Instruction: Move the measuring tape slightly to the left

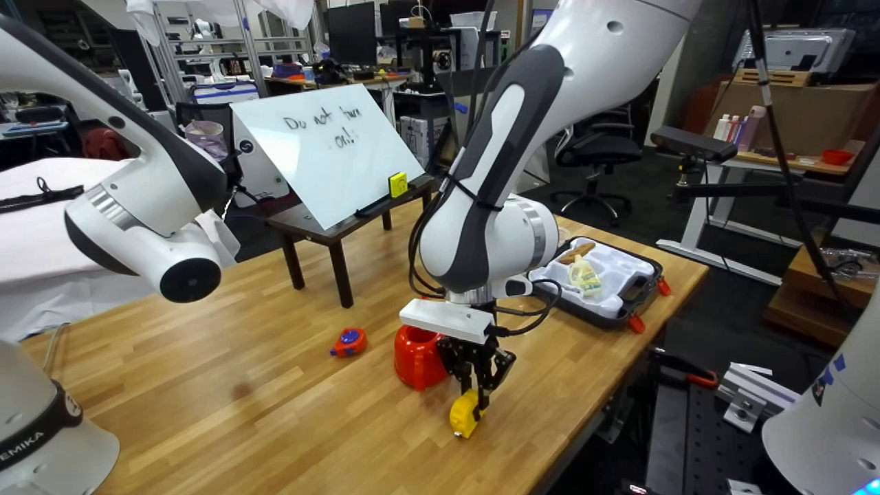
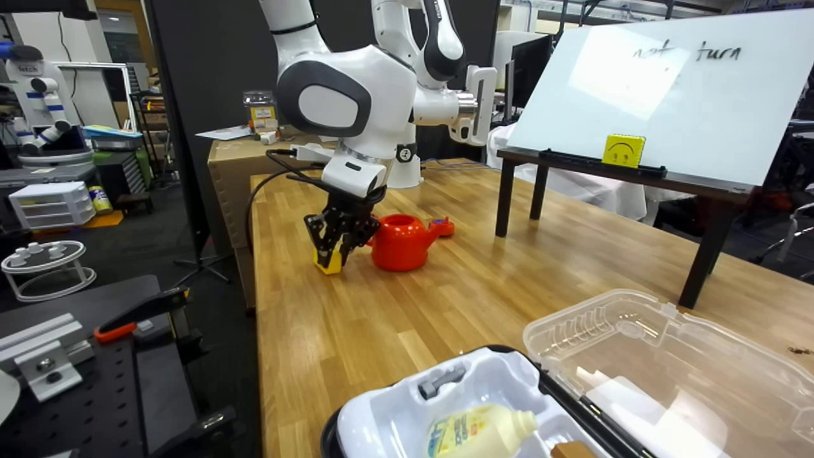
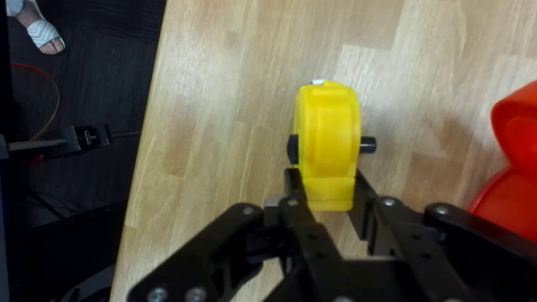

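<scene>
Wrist view: the claw [image 3: 328,171] is clenched on the measuring tape [image 3: 328,130], pinching its yellow housing from both sides, narrow face toward the camera. The tape lies between the near edge of the counter [image 3: 201,84] and a red watering can [image 2: 400,245]; I cannot tell whether its underside touches the wood. In both exterior views it is just beside the can but apart from it, and a small red piece with a blue disc [image 1: 350,342] lies on the can's opposite side. Elsewhere on the counter, an open carry case [image 1: 619,259] holds a pale yellow bottle [image 1: 584,277]. A handwritten whiteboard [image 1: 337,172] leans on a low dark stand [image 1: 299,221], with a yellow block [image 2: 623,151] on the ledge before it.
</scene>
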`<state>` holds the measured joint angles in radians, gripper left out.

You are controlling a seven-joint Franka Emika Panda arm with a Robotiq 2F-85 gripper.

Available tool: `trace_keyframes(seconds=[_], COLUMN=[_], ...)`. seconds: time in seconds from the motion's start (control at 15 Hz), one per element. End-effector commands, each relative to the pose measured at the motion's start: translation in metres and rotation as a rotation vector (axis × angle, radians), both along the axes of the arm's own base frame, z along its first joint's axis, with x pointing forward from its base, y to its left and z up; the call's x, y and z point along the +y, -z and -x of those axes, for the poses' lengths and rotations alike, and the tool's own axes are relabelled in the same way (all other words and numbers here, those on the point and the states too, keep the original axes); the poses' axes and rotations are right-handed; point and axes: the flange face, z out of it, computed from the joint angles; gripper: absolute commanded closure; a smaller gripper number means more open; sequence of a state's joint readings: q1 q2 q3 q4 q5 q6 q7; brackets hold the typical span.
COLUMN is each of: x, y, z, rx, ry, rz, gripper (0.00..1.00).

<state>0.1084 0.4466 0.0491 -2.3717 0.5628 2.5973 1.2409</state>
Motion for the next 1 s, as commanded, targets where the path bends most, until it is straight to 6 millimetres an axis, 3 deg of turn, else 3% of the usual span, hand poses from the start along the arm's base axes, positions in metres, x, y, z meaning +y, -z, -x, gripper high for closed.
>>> trace_keyframes(seconds=[0.0,0.07,0.13,0.6,0.93], x=[0.0,-0.001,-0.001,-0.004,-0.013], y=[0.006,0.005,0.004,-0.018,-0.046], z=[-0.003,-0.003,-0.003,-0.003,0.005], rx=[-0.023,-0.026,-0.029,-0.103,-0.175], ry=[-0.006,-0.013,-0.02,-0.079,-0.088], rz=[-0.017,-0.019,-0.021,-0.022,-0.03], gripper=[0.93,0.46,0.45,0.01,0.0])
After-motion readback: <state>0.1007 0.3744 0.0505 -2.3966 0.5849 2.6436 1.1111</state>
